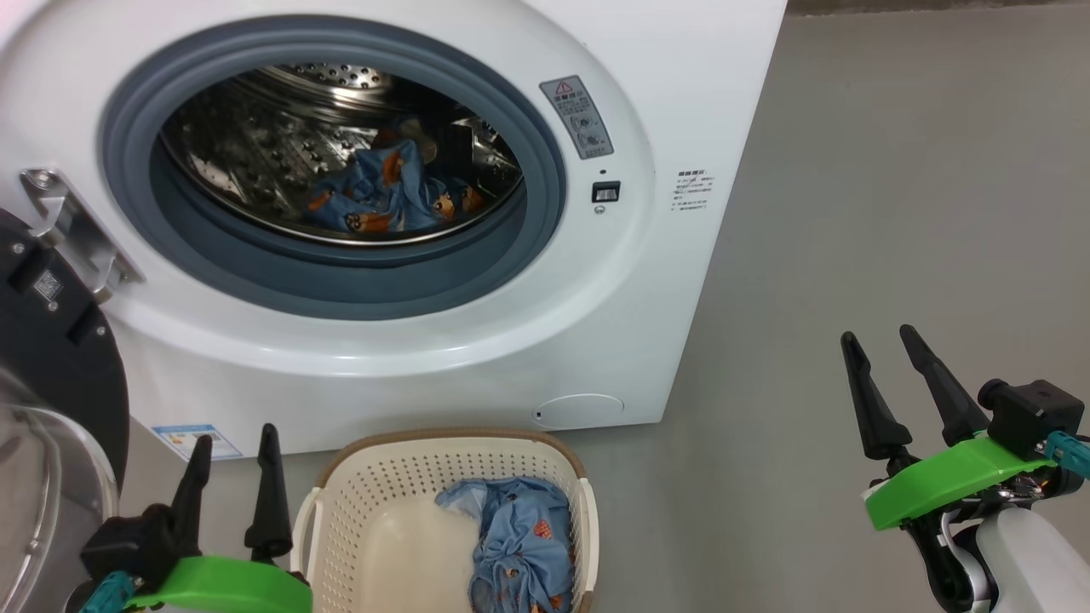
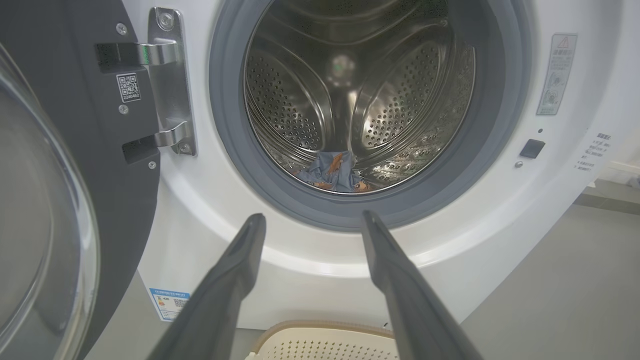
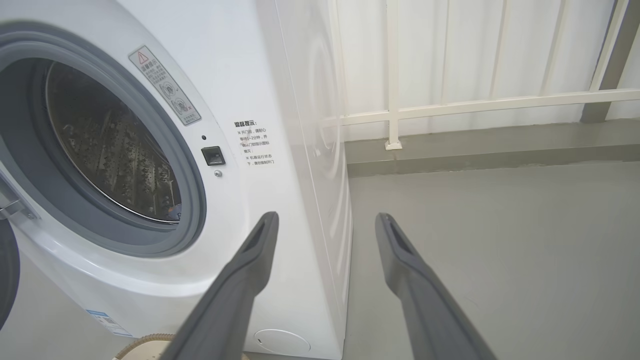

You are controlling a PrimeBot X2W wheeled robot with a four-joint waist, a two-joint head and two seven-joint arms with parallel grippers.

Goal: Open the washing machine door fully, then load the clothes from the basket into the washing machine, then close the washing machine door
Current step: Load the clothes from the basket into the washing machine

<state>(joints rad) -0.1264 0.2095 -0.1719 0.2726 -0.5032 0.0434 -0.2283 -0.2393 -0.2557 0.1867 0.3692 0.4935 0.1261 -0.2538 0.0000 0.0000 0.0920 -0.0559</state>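
1. Now, both of your grippers stand released and empty — the left gripper [image 1: 236, 436] has its two fingers spread with nothing between them, and the right gripper [image 1: 878, 335] likewise.
2. The washing machine door [image 1: 51, 375] is swung wide at your left, so the mouth of the washing machine [image 1: 511, 340] stands open. One blue garment [image 1: 383, 191] lies at the bottom of the drum [image 1: 255, 145].
3. The other clothes [image 1: 521, 545] sit crumpled in the right half of the basket [image 1: 375, 511], which stands on the floor [image 1: 851, 170] just in front of the washer.
4. The relation that matters is this: that heap lies to the right of the left gripper, across the basket's bare left half, and lower than its fingertips. The right gripper hovers well apart, out over bare floor on the right.
5. The heap's long axis runs from the basket's near edge toward the washer — roughly in line with the way the left fingers point.
6. Judging by that, your left arm is the nearer one. It would need to swing right and dip into the basket, fingers straddling the heap across its narrow width.
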